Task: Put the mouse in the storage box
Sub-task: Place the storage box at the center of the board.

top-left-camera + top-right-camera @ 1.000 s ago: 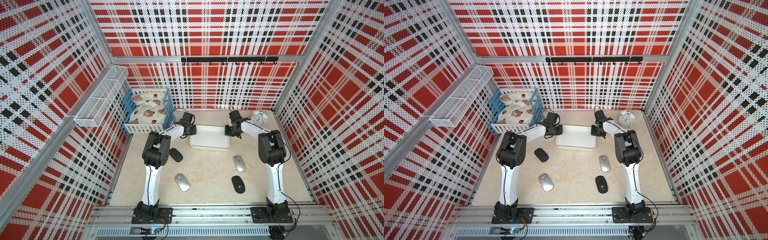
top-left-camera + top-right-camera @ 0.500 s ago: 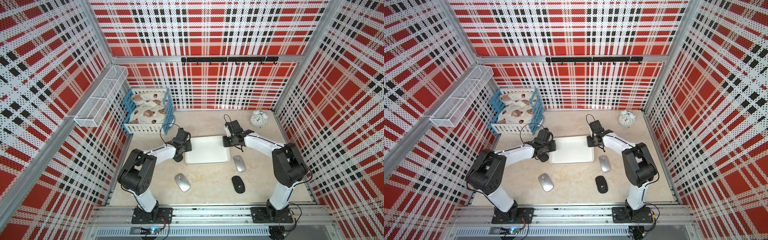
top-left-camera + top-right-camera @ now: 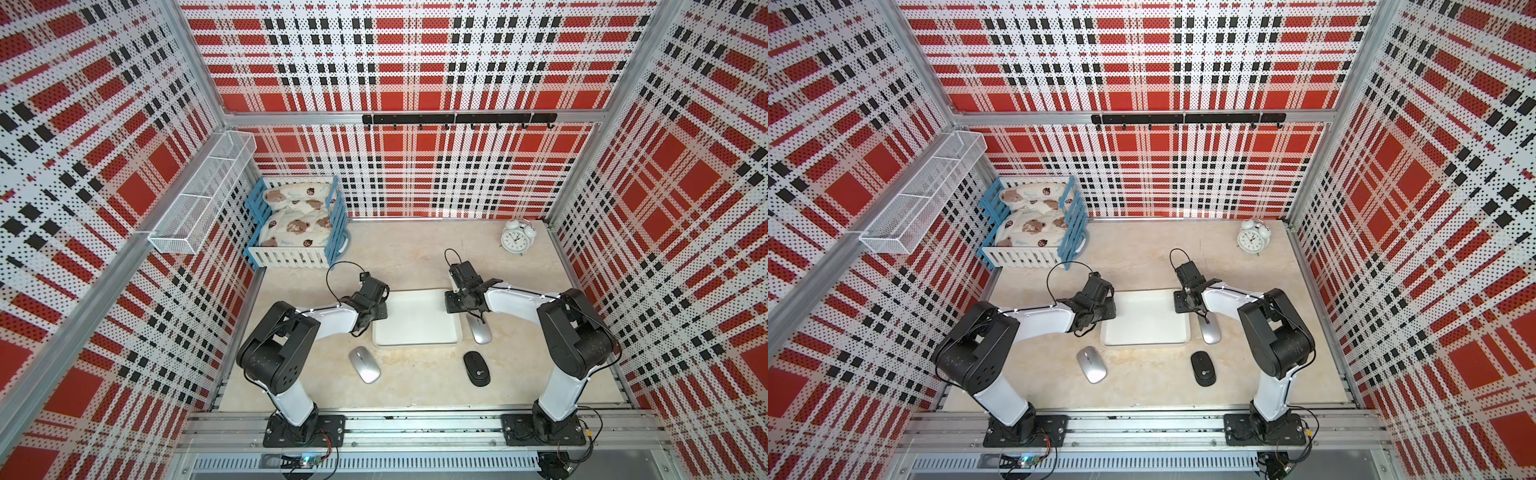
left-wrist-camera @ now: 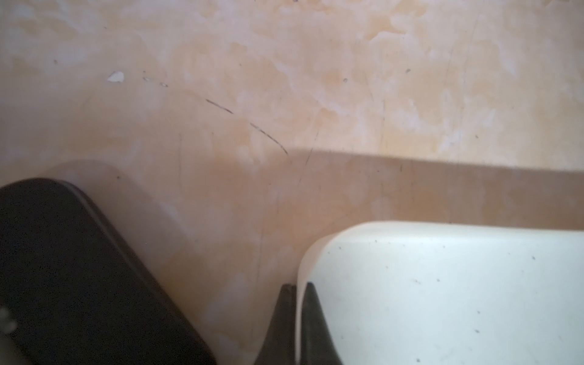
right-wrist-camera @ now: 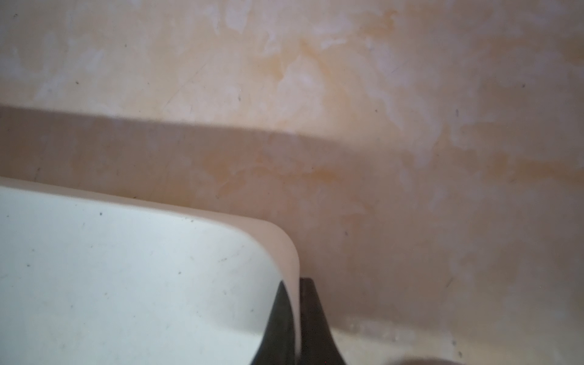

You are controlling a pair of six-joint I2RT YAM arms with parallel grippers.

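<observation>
Plainly, neither gripper held a mouse. The left gripper point(image 4: 298, 286) was clamped on the thin rim of the storage box point(image 3: 415, 318), on its left wall near the box's far corner, one finger inside and one outside. The right gripper point(image 5: 293, 281) had the matching pinch on the right wall. The box was empty and sat over the middle of the worktop point(image 3: 415, 253), somewhat toward the near edge. From the shadow under it in both wrist views I judged it slightly raised, though I could not be sure.

My first worry was the grip: two narrow pinches on a smooth, low rim, both at the far end. If my arms moved unevenly, the box could twist, dip at its near end or slide out of one pinch.

The second was crowding. A silver mouse point(image 3: 480, 331) lay just beside the right wall, partly under the right arm. A dark rounded shape point(image 4: 79, 271), which I took for another mouse, lay near the left gripper. Any sideways drift could shove one of them, or set the box down on it.

A second silver mouse point(image 3: 364, 365) and a black mouse point(image 3: 476, 368) lay between the box and the near edge, in its way if it came closer.
</observation>
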